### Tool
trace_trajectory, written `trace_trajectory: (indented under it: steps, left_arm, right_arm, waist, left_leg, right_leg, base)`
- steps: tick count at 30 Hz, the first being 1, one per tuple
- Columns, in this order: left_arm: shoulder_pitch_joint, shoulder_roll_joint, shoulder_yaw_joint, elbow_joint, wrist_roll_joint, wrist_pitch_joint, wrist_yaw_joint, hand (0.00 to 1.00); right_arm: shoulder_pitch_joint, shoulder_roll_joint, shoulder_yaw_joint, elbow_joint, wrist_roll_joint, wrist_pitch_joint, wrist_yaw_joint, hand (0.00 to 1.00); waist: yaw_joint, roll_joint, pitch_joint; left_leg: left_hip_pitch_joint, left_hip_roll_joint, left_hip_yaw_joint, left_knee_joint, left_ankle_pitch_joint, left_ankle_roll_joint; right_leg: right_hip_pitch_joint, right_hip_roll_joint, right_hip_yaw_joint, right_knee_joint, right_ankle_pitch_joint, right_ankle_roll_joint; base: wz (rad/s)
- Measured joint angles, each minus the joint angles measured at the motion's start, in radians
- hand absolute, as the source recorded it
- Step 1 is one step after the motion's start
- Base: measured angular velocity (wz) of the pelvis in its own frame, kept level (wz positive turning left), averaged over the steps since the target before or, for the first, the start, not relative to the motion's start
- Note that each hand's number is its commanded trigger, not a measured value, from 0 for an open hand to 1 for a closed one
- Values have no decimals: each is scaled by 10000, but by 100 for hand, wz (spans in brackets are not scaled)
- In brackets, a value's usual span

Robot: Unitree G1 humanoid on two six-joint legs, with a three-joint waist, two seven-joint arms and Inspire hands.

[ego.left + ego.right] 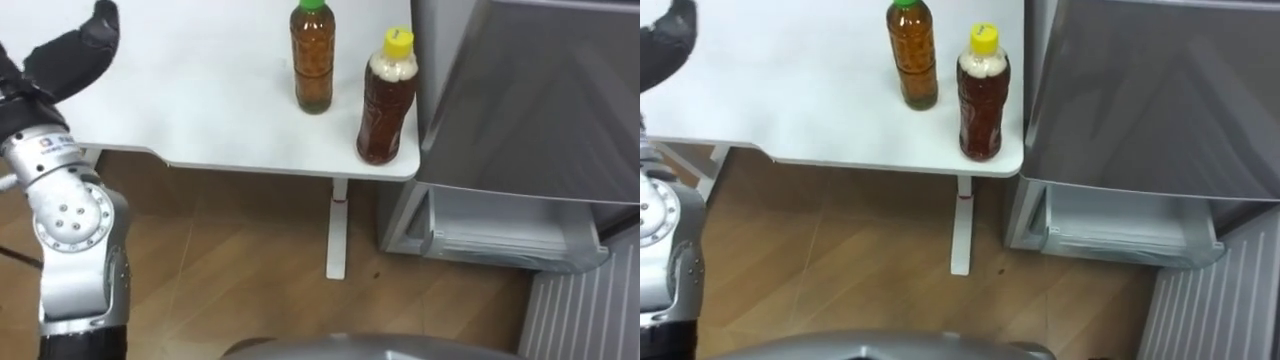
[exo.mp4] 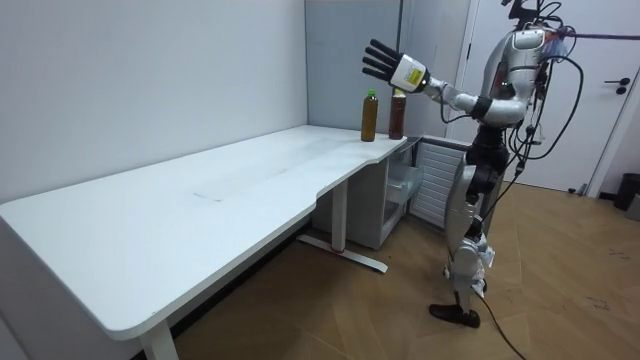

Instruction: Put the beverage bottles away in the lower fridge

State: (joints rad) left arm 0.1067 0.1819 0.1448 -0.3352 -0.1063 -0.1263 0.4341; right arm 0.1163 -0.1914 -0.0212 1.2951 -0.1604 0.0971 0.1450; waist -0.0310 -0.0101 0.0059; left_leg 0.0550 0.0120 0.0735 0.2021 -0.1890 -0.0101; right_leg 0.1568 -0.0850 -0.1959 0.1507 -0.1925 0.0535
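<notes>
Two drink bottles stand upright at the white table's (image 1: 200, 110) corner beside the fridge: an amber one with a green cap (image 1: 313, 60) and a darker one with a yellow cap (image 1: 387, 100), closer to the edge. My left hand (image 1: 72, 55) is raised above the table, well to the left of the bottles, open and holding nothing. In the room view this hand (image 2: 381, 60) hangs in the air with fingers spread, just above and beside the green-capped bottle (image 2: 369, 117) and the yellow-capped bottle (image 2: 397, 115). I stand at the table's end, facing it.
The grey fridge (image 1: 540, 90) stands right of the table, upper door closed. Its lower compartment (image 1: 510, 235) is open, showing a pale drawer, and the ribbed inside of its door (image 1: 590, 310) juts out at the lower right. The table's leg (image 1: 337, 230) stands on wooden floor.
</notes>
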Motion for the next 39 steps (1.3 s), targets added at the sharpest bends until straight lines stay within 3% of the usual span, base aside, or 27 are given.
trace_trajectory:
  steps: [6,10,18,26,33,39]
  left_arm:
    - [-78,0,-786,-860,108,190,-1241,0]
    - [-555,5,-1460,-1083,94,471,-2158,0]
    - [-968,18,-2375,-1187,-232,584,-3871,0]
    - [-1059,61,-2490,-1186,-948,687,-4804,0]
    - [-1118,100,-2678,-1186,-999,1089,-5406,0]
    - [-1206,97,-2671,-1157,-1770,1333,-5745,0]
  right_arm:
    - [-97,-7,13,62,-65,26,61,0]
    - [-288,-17,205,225,-80,29,55,0]
    - [-432,-66,395,285,-123,-106,12,0]
    - [-485,-174,640,307,-204,-81,89,0]
    - [-508,-180,772,331,-205,39,86,0]
    - [-537,-175,789,373,-207,186,95,0]
  waist:
    - [-245,-31,11]
    - [-282,-26,8]
    - [-566,98,-24]
    - [-702,145,-13]
    - [-720,135,-1]
    - [-722,153,15]
  left_leg:
    - [41,-1,82,6,1,0]
    - [-124,8,87,8,1,0]
    - [-92,12,126,-5,1,-1]
    - [-53,21,234,-2,1,0]
    - [11,43,313,3,0,0]
    - [-77,80,397,24,0,0]
  right_leg:
    - [-25,-2,66,-4,-1,1]
    - [-192,2,151,14,1,-1]
    - [-174,11,169,7,2,-2]
    - [-192,9,269,37,3,-3]
    - [-193,10,317,93,3,-3]
    - [-359,27,391,191,3,-4]
  base:
    - [-3]
    - [-2]
    - [-1]
    - [-4]
    - [-2]
    - [-4]
